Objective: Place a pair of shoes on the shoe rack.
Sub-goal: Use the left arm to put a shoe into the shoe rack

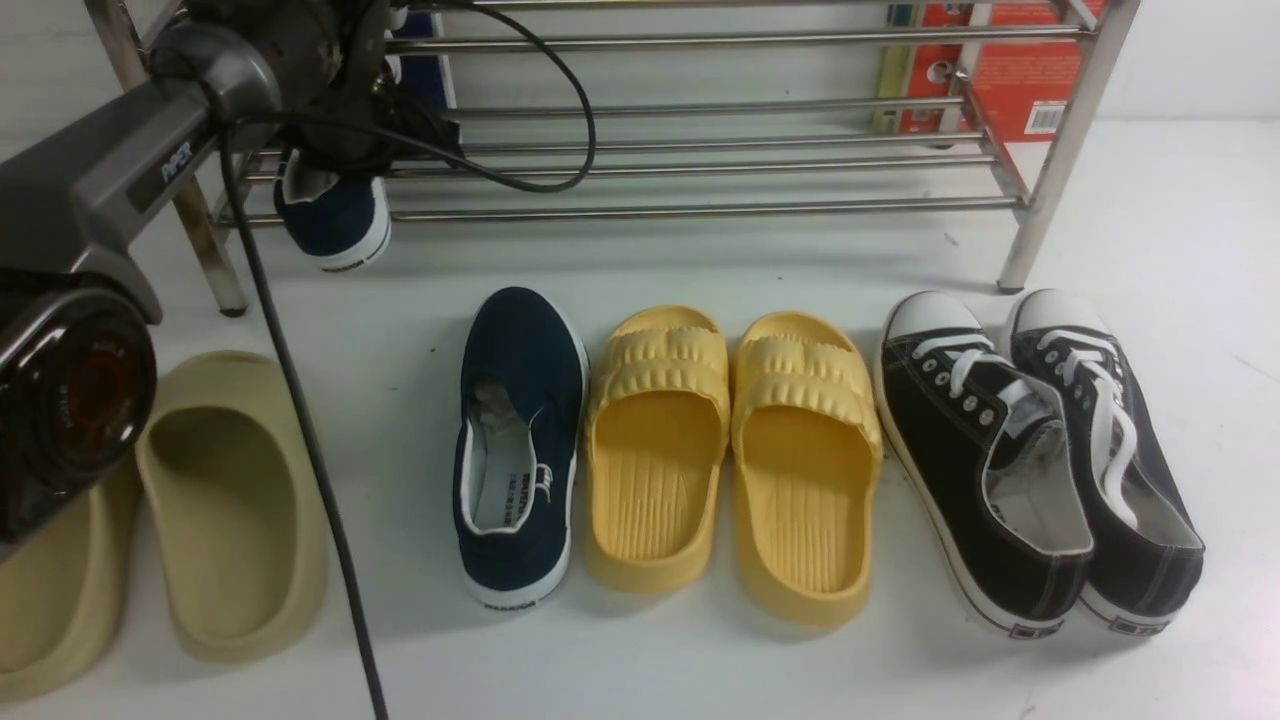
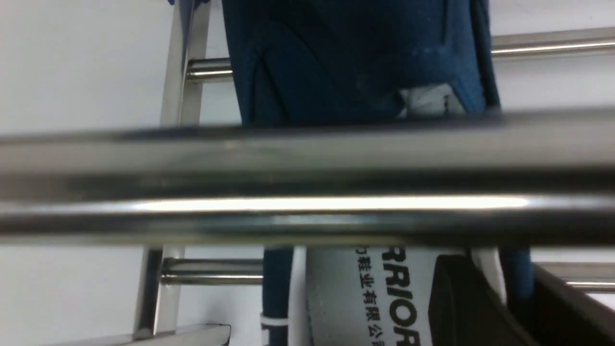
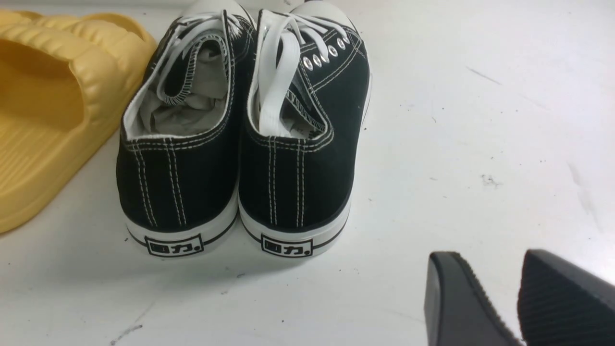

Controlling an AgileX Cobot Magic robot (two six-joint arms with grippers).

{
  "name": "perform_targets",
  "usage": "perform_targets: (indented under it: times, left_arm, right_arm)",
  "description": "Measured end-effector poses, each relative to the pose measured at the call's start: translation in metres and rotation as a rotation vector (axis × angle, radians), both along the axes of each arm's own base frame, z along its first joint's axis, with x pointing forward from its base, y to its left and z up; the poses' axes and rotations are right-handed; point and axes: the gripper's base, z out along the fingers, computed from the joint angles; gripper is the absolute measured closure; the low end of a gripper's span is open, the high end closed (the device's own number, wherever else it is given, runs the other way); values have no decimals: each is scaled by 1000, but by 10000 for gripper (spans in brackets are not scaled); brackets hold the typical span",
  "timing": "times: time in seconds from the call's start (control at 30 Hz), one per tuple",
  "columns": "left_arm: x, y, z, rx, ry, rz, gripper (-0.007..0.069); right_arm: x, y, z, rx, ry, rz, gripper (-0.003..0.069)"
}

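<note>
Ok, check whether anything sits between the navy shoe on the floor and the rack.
Nothing visible does: only bare floor lies between the navy shoe and the shoe rack. The yellow slides sit beside it, not ahead.

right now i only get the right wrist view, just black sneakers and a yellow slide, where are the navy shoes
Observer: One navy shoe lies on the floor left of the yellow slides, toe toward the shoe rack.
Operator: and the other one
Observer: The second navy shoe pokes its heel out at the rack's left end.
Operator: left claw on it
Observer: The left claw straddles the heel wall; whether it grips is unclear.
</note>
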Motion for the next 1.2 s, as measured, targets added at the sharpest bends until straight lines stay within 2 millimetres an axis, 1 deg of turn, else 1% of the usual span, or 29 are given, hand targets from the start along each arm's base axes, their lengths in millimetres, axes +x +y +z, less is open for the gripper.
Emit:
perform_targets:
  times: [0.1, 0.13, 0.17, 0.2, 0.43, 0.73, 0.83, 0.87, 0.9, 0.93, 0.97, 1.0, 1.1, 1.13, 1.17, 1.2]
  left_arm:
    - [1, 0, 2, -2, -16, -4, 487]
    - [1, 0, 3, -2, -18, -4, 487]
    - [0, 0, 5, -3, -22, -4, 466]
    - [1, 0, 6, -3, -23, -4, 464]
    - [-8, 0, 28, -28, -49, 3, 391]
    - [-14, 1, 39, -49, -48, 12, 382]
    - [-20, 0, 46, -82, -34, 21, 382]
    - [-24, -1, 52, -107, -21, 28, 382]
    - [-25, -1, 51, -110, -16, 29, 382]
    - [-33, -1, 60, -140, 14, 39, 382]
    - [-35, -1, 61, -141, 23, 40, 384]
    - [-41, -2, 66, -167, 49, 43, 389]
    - [-58, -4, 82, -228, 110, 43, 435]
    - [-60, -5, 83, -231, 113, 41, 440]
    - [-72, -7, 94, -241, 141, 32, 494]
    - [-80, -9, 101, -240, 149, 26, 529]
  right_arm:
    - [0, 0, 0, 0, 0, 0, 419]
    - [0, 0, 0, 0, 0, 0, 419]
    - [0, 0, 0, 0, 0, 0, 419]
    - [0, 0, 0, 0, 0, 0, 419]
    - [0, 0, 0, 0, 0, 0, 419]
    - [0, 0, 0, 0, 0, 0, 419]
    - [0, 0, 0, 0, 0, 0, 419]
    - [0, 0, 0, 0, 0, 0, 419]
    - [0, 0, 0, 0, 0, 0, 419]
    - [0, 0, 0, 0, 0, 0, 419]
    - [0, 0, 0, 0, 0, 0, 419]
    - [0, 0, 0, 0, 0, 0, 419]
    - [0, 0, 0, 0, 0, 0, 419]
    - [0, 0, 0, 0, 0, 0, 419]
    - [0, 0, 0, 0, 0, 0, 419]
    - [0, 0, 0, 0, 0, 0, 419]
